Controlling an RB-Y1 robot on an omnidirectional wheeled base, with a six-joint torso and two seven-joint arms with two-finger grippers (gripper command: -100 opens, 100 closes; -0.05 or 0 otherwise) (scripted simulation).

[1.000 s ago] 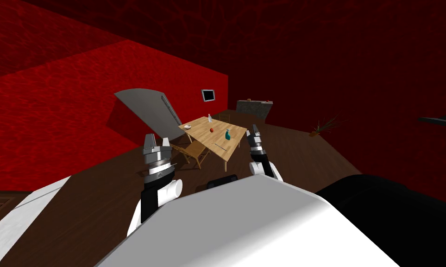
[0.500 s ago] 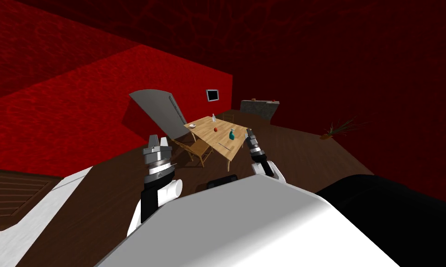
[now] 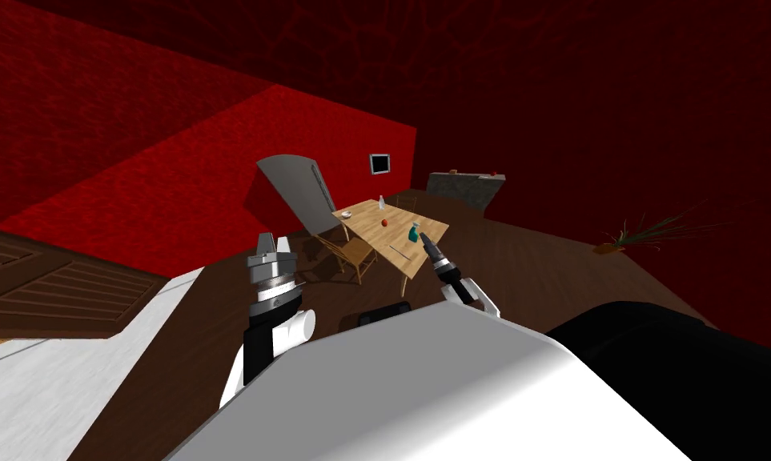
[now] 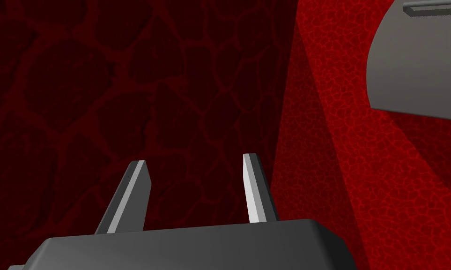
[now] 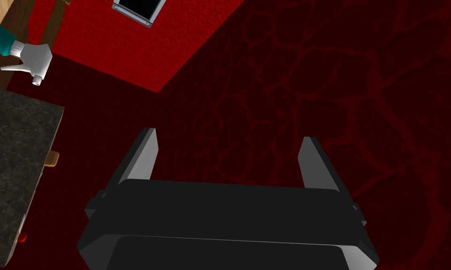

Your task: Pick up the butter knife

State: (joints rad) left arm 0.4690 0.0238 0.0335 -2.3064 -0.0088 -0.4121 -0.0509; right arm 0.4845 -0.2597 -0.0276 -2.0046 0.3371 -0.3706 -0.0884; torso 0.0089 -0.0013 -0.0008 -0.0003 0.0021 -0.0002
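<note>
The butter knife (image 3: 398, 252) is a thin pale sliver lying near the front edge of the wooden table (image 3: 371, 232), well ahead of me across the dark floor. My left gripper (image 3: 265, 242) is raised left of the table, open and empty, facing the red wall (image 4: 195, 161). My right gripper (image 3: 427, 238) points toward the table's right end. It is also open with nothing between its fingers (image 5: 229, 137). A teal spray bottle (image 3: 413, 233) stands on the table close to the knife, and its white head (image 5: 30, 58) lies beside the right gripper.
On the table are a red apple (image 3: 384, 222), a small bowl (image 3: 346, 214) and a clear bottle (image 3: 381, 202). A wooden chair (image 3: 353, 253) stands at its left, with a grey fridge (image 3: 297, 190) behind. A dark stone counter (image 3: 465, 187) lines the back and a plant (image 3: 644, 234) lies at right.
I have turned, so the table, fridge and counter slid right in the head view and a brown panelled door came in at left. My right gripper swung toward the table.
</note>
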